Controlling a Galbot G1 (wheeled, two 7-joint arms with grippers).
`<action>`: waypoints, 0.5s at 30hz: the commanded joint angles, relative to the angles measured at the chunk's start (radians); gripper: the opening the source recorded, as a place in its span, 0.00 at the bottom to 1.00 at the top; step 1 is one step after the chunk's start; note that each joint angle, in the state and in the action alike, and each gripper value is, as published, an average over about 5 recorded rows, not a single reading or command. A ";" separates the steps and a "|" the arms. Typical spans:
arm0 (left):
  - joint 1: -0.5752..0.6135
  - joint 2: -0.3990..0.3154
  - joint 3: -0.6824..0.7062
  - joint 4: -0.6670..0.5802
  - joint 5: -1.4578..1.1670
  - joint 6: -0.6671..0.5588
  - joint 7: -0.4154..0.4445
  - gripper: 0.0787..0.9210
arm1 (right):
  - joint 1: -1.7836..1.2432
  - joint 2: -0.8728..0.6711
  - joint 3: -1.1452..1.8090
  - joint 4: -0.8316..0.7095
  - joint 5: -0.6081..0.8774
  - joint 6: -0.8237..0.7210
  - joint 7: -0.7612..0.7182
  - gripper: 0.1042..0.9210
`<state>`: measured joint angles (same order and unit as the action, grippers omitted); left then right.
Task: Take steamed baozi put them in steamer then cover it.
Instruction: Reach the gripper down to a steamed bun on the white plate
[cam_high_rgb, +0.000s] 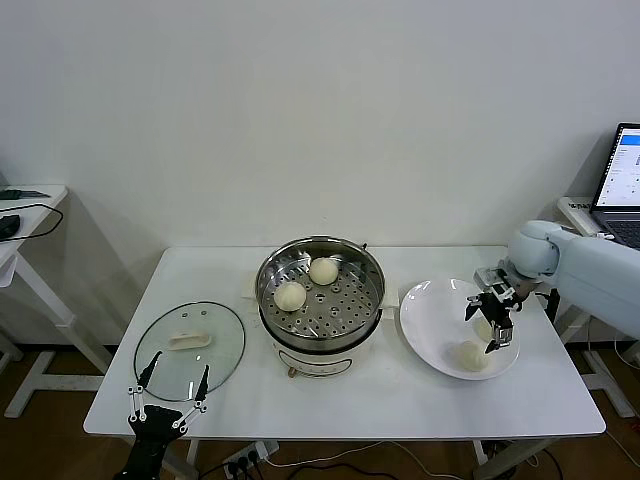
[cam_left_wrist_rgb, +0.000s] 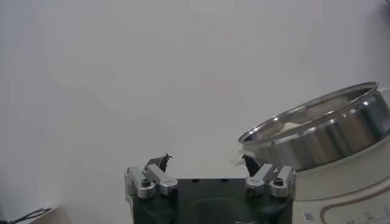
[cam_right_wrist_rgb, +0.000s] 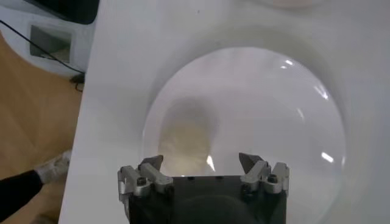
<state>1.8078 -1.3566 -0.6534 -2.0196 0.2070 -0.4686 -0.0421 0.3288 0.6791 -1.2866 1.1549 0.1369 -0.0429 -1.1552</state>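
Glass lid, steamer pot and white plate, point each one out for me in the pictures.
glass lid (cam_high_rgb: 190, 339) head view, on its cream handle.
steamer pot (cam_high_rgb: 372, 275) head view, on its steel rim at the right.
white plate (cam_high_rgb: 428, 312) head view, on the bare left part.

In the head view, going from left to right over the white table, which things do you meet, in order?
Glass lid with the open left claw at its near edge → steamer holding two buns → white plate with the open right claw over it.
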 joint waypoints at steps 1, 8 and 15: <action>0.003 -0.002 -0.002 0.002 0.002 -0.002 0.000 0.88 | -0.085 0.015 0.037 -0.038 -0.021 0.007 0.027 0.88; 0.005 -0.001 -0.003 0.003 0.000 -0.003 0.000 0.88 | -0.099 0.033 0.046 -0.057 -0.031 0.008 0.033 0.88; 0.009 0.000 0.001 0.004 -0.001 -0.002 0.000 0.88 | -0.119 0.038 0.063 -0.062 -0.044 0.005 0.021 0.88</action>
<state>1.8163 -1.3562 -0.6537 -2.0193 0.2067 -0.4713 -0.0424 0.2387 0.7125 -1.2404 1.1048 0.1033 -0.0392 -1.1375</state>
